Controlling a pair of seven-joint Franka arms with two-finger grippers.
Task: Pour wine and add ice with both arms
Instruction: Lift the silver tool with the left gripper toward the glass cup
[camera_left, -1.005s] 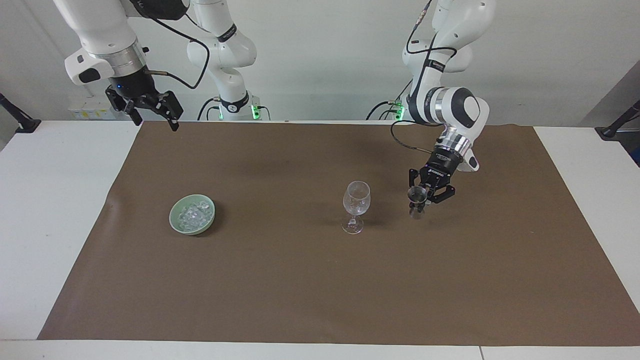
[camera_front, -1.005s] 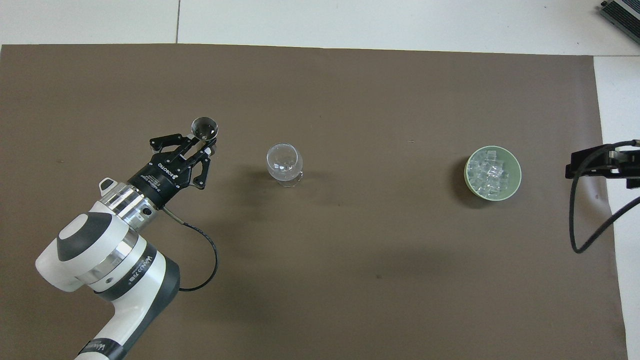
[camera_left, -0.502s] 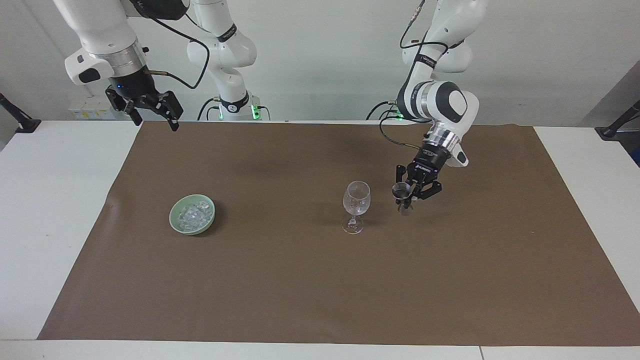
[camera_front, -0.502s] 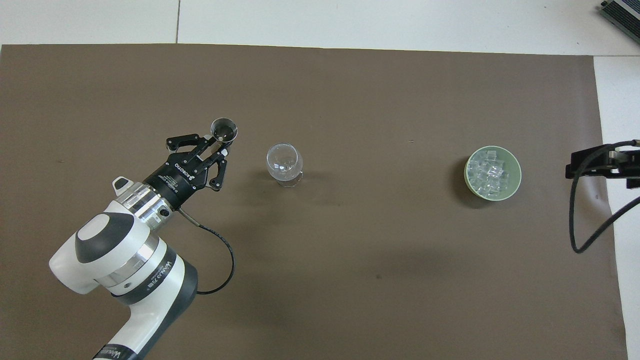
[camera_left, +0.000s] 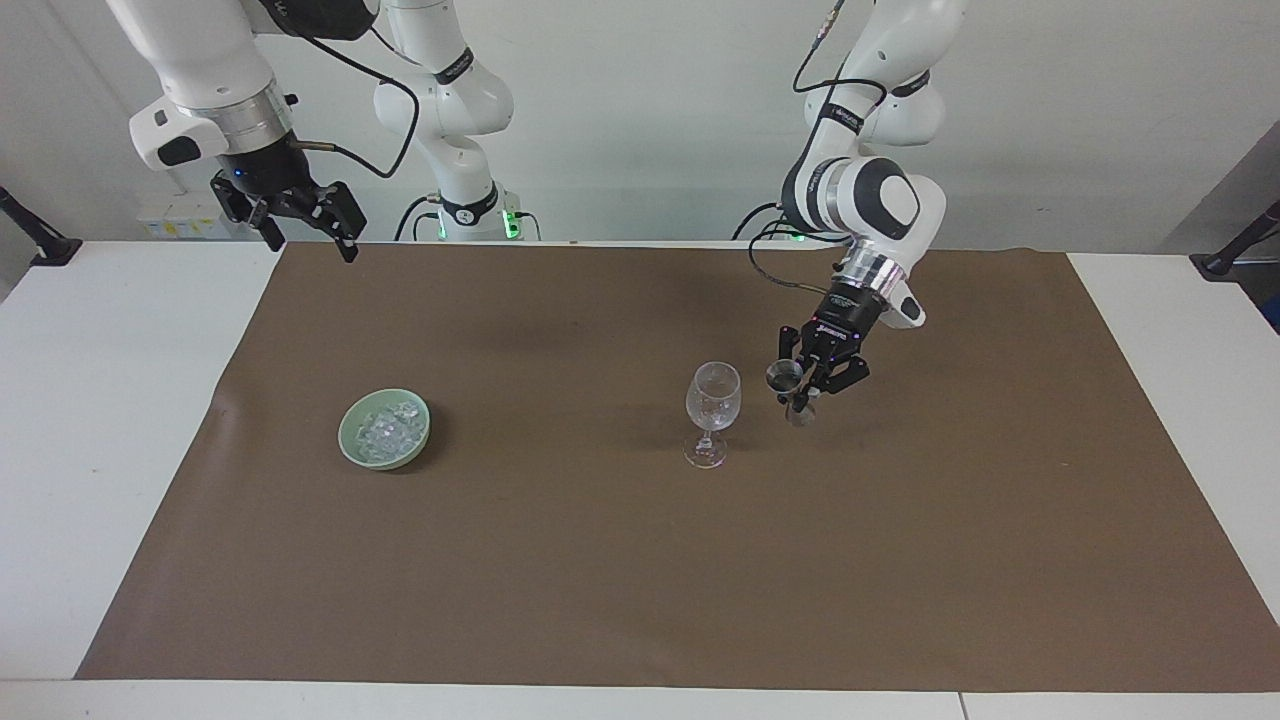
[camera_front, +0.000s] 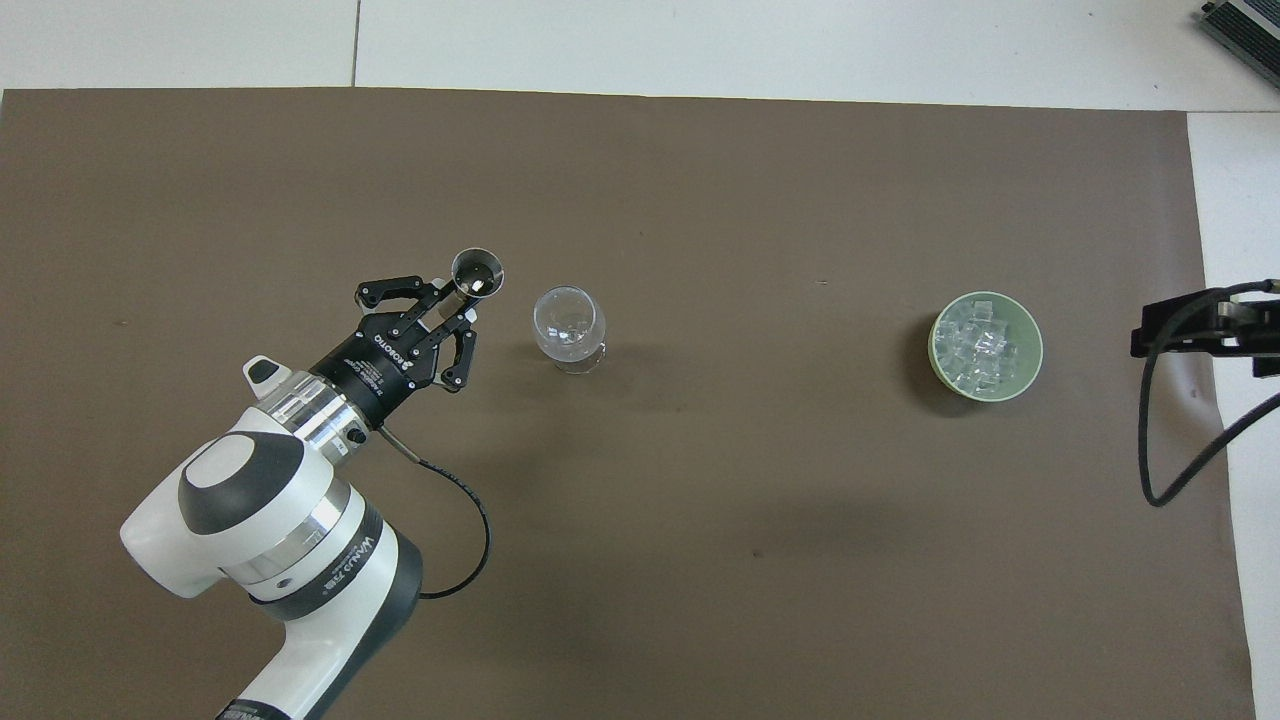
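Metal jigger (camera_left: 792, 385) beside wine glass (camera_left: 712, 402), left gripper (camera_left: 812, 378)

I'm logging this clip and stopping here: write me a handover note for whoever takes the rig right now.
Left gripper: shut on the small cup, held in the air close beside the wine glass, not yet over it.
Right gripper: open, waiting high over the mat's edge at its own end of the table.
Ice: all in the green bowl on the brown mat, toward the right arm's end.
Done: cup picked up and brought to the glass.
Left: tip the cup into the glass, then add ice.
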